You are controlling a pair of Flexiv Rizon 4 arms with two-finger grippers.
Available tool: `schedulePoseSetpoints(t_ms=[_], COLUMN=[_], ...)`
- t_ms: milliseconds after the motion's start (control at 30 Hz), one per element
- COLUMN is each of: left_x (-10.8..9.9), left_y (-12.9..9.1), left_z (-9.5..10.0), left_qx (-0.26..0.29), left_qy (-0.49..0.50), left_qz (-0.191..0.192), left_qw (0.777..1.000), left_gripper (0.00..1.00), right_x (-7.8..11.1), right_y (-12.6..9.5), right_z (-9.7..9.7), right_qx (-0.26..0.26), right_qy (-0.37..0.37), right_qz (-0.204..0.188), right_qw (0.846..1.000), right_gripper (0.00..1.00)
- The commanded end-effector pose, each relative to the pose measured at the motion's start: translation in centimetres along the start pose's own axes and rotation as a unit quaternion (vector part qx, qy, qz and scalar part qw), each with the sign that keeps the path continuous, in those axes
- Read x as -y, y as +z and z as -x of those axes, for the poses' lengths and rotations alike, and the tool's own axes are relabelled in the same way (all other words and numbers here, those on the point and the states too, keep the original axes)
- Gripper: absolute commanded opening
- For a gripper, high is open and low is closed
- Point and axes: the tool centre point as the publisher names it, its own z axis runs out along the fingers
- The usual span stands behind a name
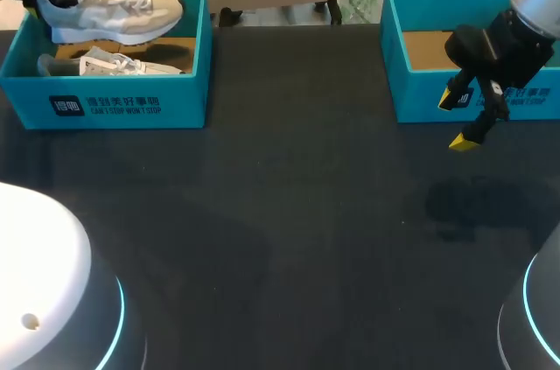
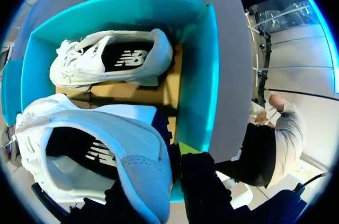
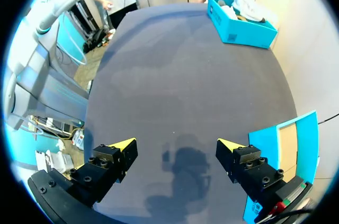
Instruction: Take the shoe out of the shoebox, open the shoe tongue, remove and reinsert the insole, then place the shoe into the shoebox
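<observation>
L gripper clenched on heel of white-grey mesh sneaker, held over teal cardboard shoebox, above 2nd sneaker inside. R gripper spread wide, empty, by other teal box.

Dark table; teal shoebox far left, second box far right.

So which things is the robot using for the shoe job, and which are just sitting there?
Job things:
- raised shoe, gripped by the left gripper
- left shoebox under it

Sitting by:
- second shoe, lying in that box
- right shoebox, no shoe seen inside
- right gripper, open, holding nothing
</observation>
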Motion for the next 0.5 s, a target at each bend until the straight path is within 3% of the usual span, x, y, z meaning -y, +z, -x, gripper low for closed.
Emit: schedulePoseSetpoints(t_ms=[33, 500], left_x=[0.1, -1.4], left_y=[1.3, 5.0], left_z=[0.4, 1.7], left_qx=[-0.002, -0.020], left_qy=[0.000, 0.004], left_qz=[0.009, 0.008], left_qw=[1.000, 1.000], left_gripper=[0.00, 0.00], right_x=[0.0, 0.0], right_y=[0.1, 0.1], right_z=[0.0, 0.0], right_qx=[0.000, 0.000], right_qy=[0.000, 0.000], right_qz=[-0.001, -0.001], right_qw=[1.000, 1.000], right_gripper=[1.00, 1.00])
